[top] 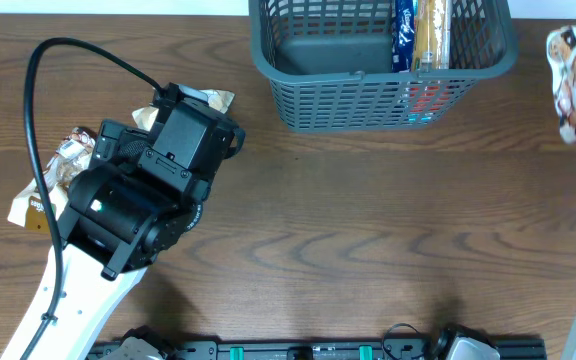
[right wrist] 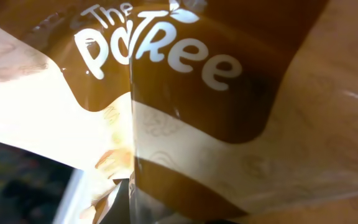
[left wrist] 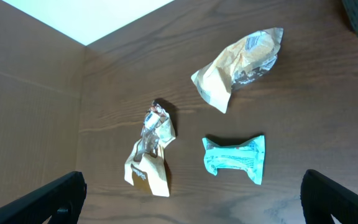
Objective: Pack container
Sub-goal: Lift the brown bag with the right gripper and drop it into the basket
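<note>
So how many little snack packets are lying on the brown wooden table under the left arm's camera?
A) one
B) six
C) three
C: the left wrist view shows three lying apart on the brown wooden table: a crumpled beige paper packet, a pale blue plastic packet and a twisted tan-and-clear packet.

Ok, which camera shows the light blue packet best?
Left wrist: the blue packet lies whole and unobstructed on the table. Overhead does not show it; the left arm likely covers it. Right wrist shows only a brown-and-cream wrapper.
</note>
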Robot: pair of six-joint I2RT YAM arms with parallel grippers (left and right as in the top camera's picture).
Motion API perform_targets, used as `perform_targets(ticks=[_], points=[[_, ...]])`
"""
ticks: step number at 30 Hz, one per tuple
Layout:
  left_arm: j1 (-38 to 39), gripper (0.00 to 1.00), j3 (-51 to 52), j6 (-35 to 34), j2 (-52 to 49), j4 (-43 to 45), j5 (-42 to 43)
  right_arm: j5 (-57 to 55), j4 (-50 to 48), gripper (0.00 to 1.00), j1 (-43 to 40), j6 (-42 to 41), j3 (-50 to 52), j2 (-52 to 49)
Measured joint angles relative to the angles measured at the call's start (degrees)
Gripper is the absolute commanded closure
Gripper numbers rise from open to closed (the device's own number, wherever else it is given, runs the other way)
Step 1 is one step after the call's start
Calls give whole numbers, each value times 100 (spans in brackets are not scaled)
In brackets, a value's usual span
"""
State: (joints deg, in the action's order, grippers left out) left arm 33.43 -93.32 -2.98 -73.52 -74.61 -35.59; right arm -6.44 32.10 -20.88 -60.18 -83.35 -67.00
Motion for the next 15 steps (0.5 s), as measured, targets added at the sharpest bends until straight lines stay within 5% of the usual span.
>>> perform_targets(ticks=[15], points=[[0, 1, 0, 0, 0, -17, 0, 828, -2212, 98, 1786, 898, -13, -1947]])
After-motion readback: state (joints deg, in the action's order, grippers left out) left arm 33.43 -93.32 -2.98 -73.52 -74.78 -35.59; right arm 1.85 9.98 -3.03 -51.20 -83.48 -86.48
